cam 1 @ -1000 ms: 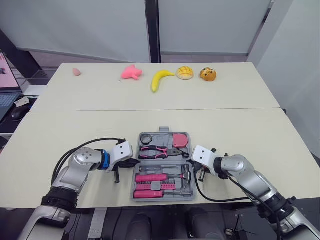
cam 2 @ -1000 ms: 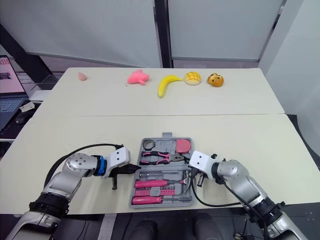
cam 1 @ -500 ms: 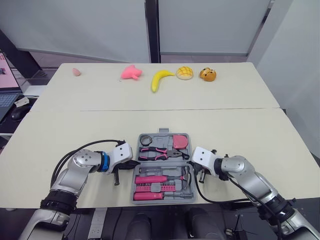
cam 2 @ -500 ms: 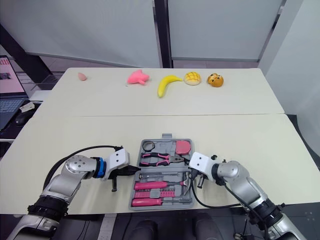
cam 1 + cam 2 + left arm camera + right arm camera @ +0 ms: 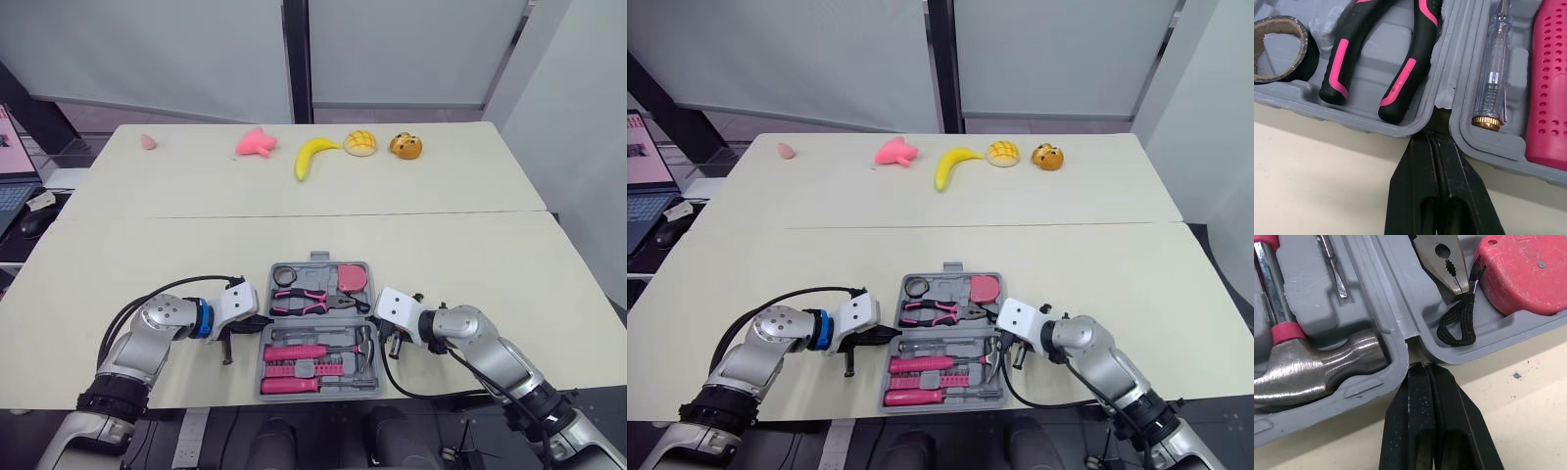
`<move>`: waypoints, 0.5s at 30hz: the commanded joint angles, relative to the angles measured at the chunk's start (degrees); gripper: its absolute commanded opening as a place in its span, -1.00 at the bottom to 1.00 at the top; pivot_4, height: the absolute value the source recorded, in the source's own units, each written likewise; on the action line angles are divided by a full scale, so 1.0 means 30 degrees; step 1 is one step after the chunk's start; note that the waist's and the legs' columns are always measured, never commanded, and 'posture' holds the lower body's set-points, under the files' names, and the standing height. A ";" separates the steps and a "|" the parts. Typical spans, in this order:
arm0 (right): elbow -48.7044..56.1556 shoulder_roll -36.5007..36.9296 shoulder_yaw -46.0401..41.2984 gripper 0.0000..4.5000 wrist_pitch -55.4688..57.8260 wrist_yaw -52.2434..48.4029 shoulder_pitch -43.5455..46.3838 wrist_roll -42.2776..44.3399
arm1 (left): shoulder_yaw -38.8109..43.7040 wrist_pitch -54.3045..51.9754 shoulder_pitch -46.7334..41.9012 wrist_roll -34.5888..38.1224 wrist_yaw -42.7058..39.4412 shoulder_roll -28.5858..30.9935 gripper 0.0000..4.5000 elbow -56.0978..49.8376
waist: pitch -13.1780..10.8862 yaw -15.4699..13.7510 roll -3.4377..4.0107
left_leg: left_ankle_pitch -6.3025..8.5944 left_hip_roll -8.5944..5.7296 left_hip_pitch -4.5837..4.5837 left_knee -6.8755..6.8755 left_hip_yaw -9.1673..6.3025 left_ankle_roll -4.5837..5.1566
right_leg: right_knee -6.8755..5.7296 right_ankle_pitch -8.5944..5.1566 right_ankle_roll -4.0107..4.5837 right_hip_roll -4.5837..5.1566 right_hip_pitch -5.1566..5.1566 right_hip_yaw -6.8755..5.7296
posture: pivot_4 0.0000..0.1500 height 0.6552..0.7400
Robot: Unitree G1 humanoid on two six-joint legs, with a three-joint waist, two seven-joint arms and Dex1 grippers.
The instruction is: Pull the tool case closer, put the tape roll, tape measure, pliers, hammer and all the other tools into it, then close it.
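Grey tool case [image 5: 320, 328] packed, unclosed | hinge axis laid 9-to-3 o'clock | left pincer [image 5: 1434, 139] at 9, right pincer [image 5: 1422, 373] at 3, both pressed together

A cream table [image 5: 470, 255] with a seam across its middle carries an open grey tool case [image 5: 315, 266] near the front edge. Along the far side lie a small pink lump [image 5: 149, 141], a pink toy [image 5: 255, 143], a banana [image 5: 312, 156], a yellow bun [image 5: 361, 143] and a brown bun [image 5: 406, 146].
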State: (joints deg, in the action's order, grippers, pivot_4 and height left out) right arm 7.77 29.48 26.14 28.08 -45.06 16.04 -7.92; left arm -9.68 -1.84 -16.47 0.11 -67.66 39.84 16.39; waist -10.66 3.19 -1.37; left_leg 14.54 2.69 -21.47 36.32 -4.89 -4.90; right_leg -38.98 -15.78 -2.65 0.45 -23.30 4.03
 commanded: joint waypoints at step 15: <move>0.3077 0.1101 -0.2239 -0.99 0.1102 0.0185 -0.1660 0.0666 | 0.2901 0.1366 0.0616 0.1864 0.0923 0.1196 -1.00 0.1187 | -0.0001 -0.0012 0.0000 | 0.0000 0.0002 -0.0010 -0.0001 -0.0008 0.0000 | -0.0001 -0.0001 0.0000 -0.0001 -0.0003 -0.0005 | 1.00 1.00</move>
State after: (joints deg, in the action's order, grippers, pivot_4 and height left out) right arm 13.30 31.89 22.78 30.73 -44.90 11.77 -7.01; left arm -4.76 0.67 -15.16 3.94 -65.54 41.45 20.03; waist -10.66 3.16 -1.37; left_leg 14.54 2.70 -21.50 36.32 -4.91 -4.90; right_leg -38.99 -15.79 -2.65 0.46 -23.31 4.02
